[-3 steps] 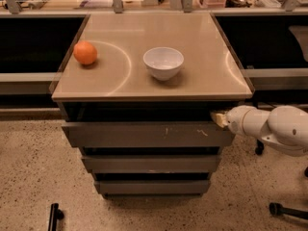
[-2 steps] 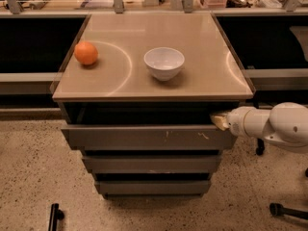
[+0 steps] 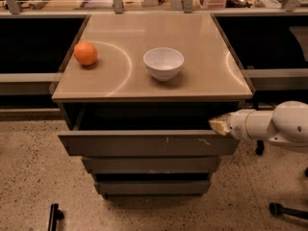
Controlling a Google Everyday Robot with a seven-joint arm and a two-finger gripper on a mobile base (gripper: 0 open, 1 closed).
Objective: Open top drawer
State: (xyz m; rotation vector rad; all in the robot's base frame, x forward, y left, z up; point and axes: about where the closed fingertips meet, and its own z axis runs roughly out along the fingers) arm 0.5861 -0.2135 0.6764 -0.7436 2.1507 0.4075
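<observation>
One top drawer (image 3: 144, 143), likely stiff, no handle: best pulled by top edge. Hand (image 3: 219, 125) at corner, hold unclear.

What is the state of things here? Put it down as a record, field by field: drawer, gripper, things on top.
top drawer: pulled partly out, its front forward of the cabinet top
drawer inside: dark, contents cannot be told
gripper: at the drawer's right end, by the top edge of its front
lower drawers: two, set further back than the top one
orange: on the cabinet top, left side
bowl: white, upright, near the middle of the top, apart from the orange
</observation>
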